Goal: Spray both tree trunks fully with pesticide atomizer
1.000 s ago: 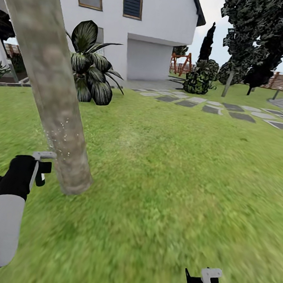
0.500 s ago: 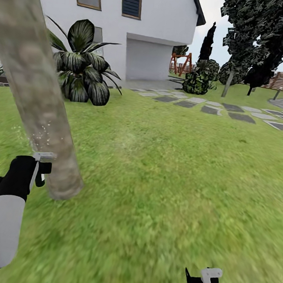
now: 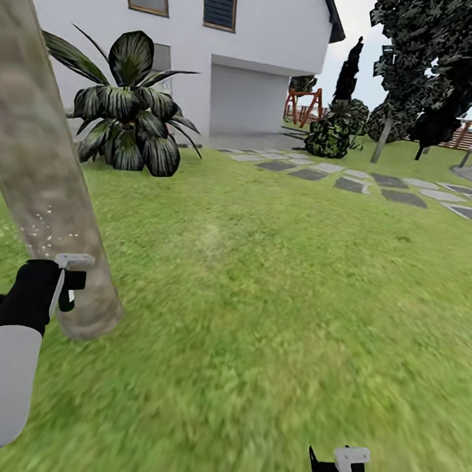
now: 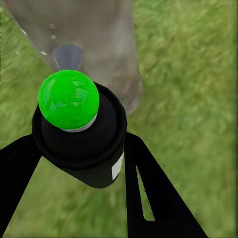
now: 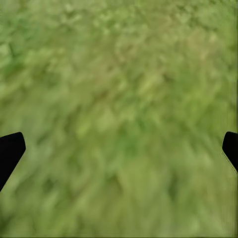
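Atomizer (image 4: 79, 144) clamped in left pincer (image 4: 82, 163) beside tree trunk (image 3: 46, 172) – green top; right pincer (image 5: 119, 148) wide open, empty, over grass (image 3: 281, 292).

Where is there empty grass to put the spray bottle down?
Open lawn lies between the tree trunk and the stepping stones. It is crowded by the trunk, where the left end effector holds the pesticide atomizer.

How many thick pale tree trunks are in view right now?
1. The tree trunk leans across the head view's left side, just beyond the left end effector holding the atomizer. The second may be out of frame.
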Controlling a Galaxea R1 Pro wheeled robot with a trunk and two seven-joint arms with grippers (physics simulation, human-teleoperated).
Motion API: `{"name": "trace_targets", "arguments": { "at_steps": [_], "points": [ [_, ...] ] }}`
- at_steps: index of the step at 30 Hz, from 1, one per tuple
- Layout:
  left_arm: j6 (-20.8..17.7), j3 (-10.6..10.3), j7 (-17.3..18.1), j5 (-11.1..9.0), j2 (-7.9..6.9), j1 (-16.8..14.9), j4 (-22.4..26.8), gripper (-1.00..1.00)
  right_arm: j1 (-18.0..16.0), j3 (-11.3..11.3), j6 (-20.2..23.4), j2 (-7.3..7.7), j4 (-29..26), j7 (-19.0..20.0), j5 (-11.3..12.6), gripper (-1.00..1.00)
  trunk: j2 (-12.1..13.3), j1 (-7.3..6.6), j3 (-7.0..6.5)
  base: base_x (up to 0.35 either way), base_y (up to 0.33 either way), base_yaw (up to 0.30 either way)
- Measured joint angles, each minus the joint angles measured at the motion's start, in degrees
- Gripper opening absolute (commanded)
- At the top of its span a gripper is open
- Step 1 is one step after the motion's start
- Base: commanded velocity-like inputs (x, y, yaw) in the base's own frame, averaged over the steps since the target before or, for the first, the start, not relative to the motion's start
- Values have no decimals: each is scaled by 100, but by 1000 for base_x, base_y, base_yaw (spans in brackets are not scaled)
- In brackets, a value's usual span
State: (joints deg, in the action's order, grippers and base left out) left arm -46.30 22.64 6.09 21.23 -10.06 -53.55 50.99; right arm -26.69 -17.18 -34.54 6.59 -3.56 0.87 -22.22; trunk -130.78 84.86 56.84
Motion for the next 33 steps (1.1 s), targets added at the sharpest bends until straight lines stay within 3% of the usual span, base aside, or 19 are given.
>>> {"name": "trace_targets", "arguments": {
  "at_steps": [9, 15, 20, 23, 26, 28, 30, 33],
  "points": [
    [-1, 6, -1, -25, 12, 0, -7, -100, 0, 0, 0, 0, 0, 0, 0, 100, 0, 0, 0, 143, -244, 273],
    [7, 24, -2, -9, 106, 6, -18, -100, 0, 0, 0, 0, 0, 0, 0, 100, 0, 0, 0, 145, -244, 199],
    [13, 87, -11, 16, -104, 39, -26, -100, 1, 0, 0, 0, -1, 0, 0, 100, 0, 0, 0, 148, -244, 15],
    [23, 62, -8, -38, -52, 54, -130, -100, 1, 0, 0, 0, -1, 0, 0, 100, 0, 0, 0, 150, -244, 3],
    [25, 44, -6, -34, 128, 61, -241, -100, 0, 0, 0, 0, 0, 0, 0, 100, 0, 0, 0, 168, -244, 136],
    [29, 54, -7, -7, 139, 61, -248, -100, 0, 0, 0, 0, 0, 0, 0, 100, 0, 0, 0, 188, -234, 240],
    [29, 85, 1, 47, 46, 67, -255, -100, 0, 0, 0, 0, 0, 0, 0, 100, 0, -1, 0, 220, -213, 269],
    [23, 95, -7, 56, -272, 78, -266, -100, 0, 0, 0, 0, 0, 0, 0, 100, 0, -1, 0, 233, -201, 276]
  ]
}}
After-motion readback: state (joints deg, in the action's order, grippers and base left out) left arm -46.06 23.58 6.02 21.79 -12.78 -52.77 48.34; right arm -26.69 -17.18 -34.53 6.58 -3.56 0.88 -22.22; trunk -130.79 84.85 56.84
